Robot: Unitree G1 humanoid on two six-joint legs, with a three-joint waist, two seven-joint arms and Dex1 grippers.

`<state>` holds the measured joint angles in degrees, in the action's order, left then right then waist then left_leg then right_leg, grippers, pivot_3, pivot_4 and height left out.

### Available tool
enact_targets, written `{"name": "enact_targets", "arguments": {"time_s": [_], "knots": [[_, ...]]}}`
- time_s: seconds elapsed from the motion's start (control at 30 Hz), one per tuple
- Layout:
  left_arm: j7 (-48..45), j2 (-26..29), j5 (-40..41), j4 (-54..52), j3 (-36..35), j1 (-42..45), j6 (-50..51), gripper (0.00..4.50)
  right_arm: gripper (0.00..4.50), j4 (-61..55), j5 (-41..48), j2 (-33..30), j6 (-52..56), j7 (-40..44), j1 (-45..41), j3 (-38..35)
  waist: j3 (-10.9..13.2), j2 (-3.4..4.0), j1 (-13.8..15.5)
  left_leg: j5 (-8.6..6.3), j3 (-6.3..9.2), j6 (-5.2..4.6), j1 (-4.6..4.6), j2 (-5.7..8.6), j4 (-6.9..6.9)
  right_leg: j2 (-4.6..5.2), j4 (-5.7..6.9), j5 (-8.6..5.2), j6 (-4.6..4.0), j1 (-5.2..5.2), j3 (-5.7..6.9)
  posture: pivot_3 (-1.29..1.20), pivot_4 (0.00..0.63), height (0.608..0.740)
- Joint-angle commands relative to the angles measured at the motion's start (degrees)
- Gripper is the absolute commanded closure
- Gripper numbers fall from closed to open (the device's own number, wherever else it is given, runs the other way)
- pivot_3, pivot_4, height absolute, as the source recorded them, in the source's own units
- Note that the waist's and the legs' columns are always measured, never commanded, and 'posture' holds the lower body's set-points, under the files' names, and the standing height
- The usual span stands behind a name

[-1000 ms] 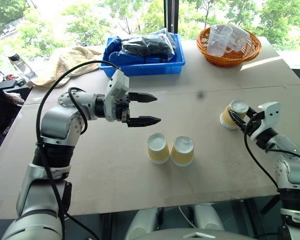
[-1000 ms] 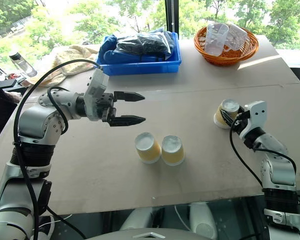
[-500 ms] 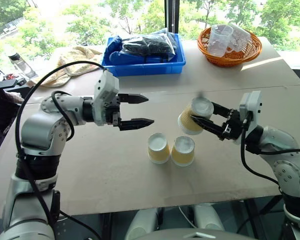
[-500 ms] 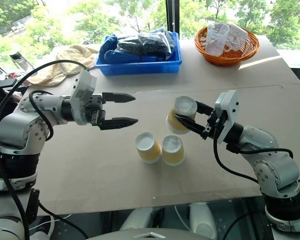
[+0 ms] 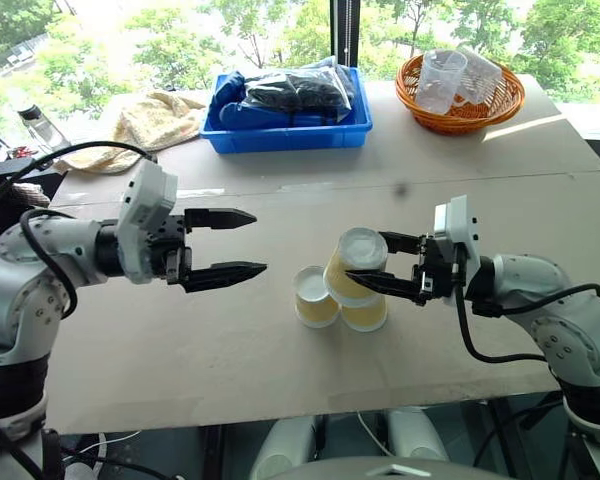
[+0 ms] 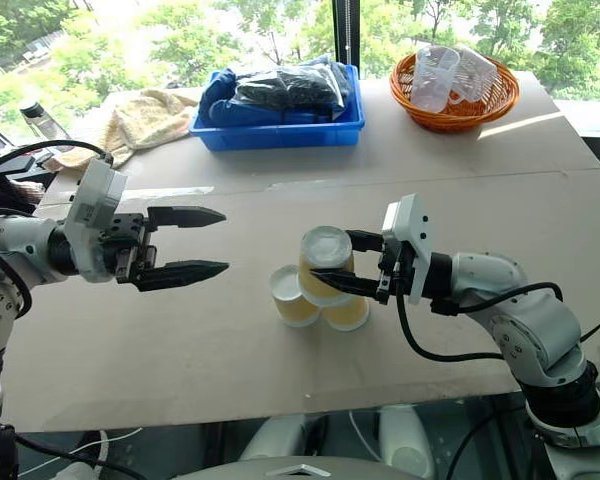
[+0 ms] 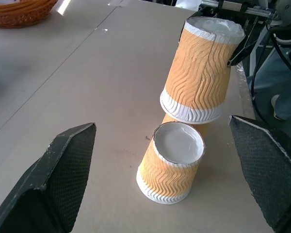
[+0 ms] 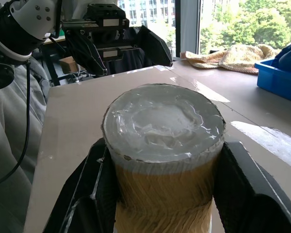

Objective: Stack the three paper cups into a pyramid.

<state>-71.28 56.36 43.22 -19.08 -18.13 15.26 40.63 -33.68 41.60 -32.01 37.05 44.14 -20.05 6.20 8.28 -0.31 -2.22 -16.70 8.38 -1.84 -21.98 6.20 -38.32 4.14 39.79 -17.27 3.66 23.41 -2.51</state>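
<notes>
With two inverted yellow-tan paper cups side by side at frame centre, the right gripper clamps a third yellow-tan paper cup just above them. To seat well, it should likely level the cup and centre it over both white bases. At left, the left gripper hangs wide open.

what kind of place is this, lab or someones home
Probably a lab or test room by a big window, not a home. A plain tabletop serves as a work surface, with props laid out: a blue bin, an orange basket of clear measuring cups, and trees outside the glass.
</notes>
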Motion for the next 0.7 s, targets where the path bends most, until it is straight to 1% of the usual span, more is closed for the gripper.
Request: {"name": "enact_targets", "arguments": {"time_s": [0.03, 0.13, 0.3, 0.7], "knots": [[-0.2, 1.3, 0.9, -1.6, -3.0, -1.2, -1.2, 0.00, 2.61, -0.4, -1.3, 0.3, -0.9, 1.3, -1.5, 2.2, 0.0, 0.00, 0.0, 0.00, 0.00, 0.00, 0.00, 0.00, 0.00, 0.00, 0.00, 0.00, 0.00, 0.00, 0.00, 0.00, 0.150, 0.740], [0.2, 1.1, 0.9, -2.0, -3.1, -1.8, -1.6, 0.00, 2.61, 0.3, -3.3, 0.0, -1.3, 2.0, -2.5, 3.8, 0.0, 0.00, 0.0, 0.00, 0.00, 0.00, 0.01, 0.00, 0.00, 0.00, 0.00, 0.00, 0.00, 0.00, 0.00, 0.00, 0.150, 0.740], [0.7, 0.9, 1.1, -2.5, -2.9, -2.5, -2.0, 0.00, 2.61, 0.5, -3.6, -0.2, -0.4, 2.3, -3.7, 4.0, 0.0, 0.00, -0.1, 0.00, 0.00, 0.00, 0.01, 0.00, 0.01, 0.00, 0.00, 0.00, 0.00, 0.00, -0.01, 0.00, 0.150, 0.740], [0.0, 1.0, 0.2, -0.7, -1.4, -1.9, -3.5, 0.00, 2.61, -1.8, 2.3, -3.1, 3.1, 3.0, -4.0, -1.1, 0.0, 0.00, 0.0, 0.00, 0.01, 0.00, -0.01, 0.00, 0.02, 0.00, 0.00, 0.00, 0.00, 0.00, -0.02, 0.00, 0.150, 0.740]]}}
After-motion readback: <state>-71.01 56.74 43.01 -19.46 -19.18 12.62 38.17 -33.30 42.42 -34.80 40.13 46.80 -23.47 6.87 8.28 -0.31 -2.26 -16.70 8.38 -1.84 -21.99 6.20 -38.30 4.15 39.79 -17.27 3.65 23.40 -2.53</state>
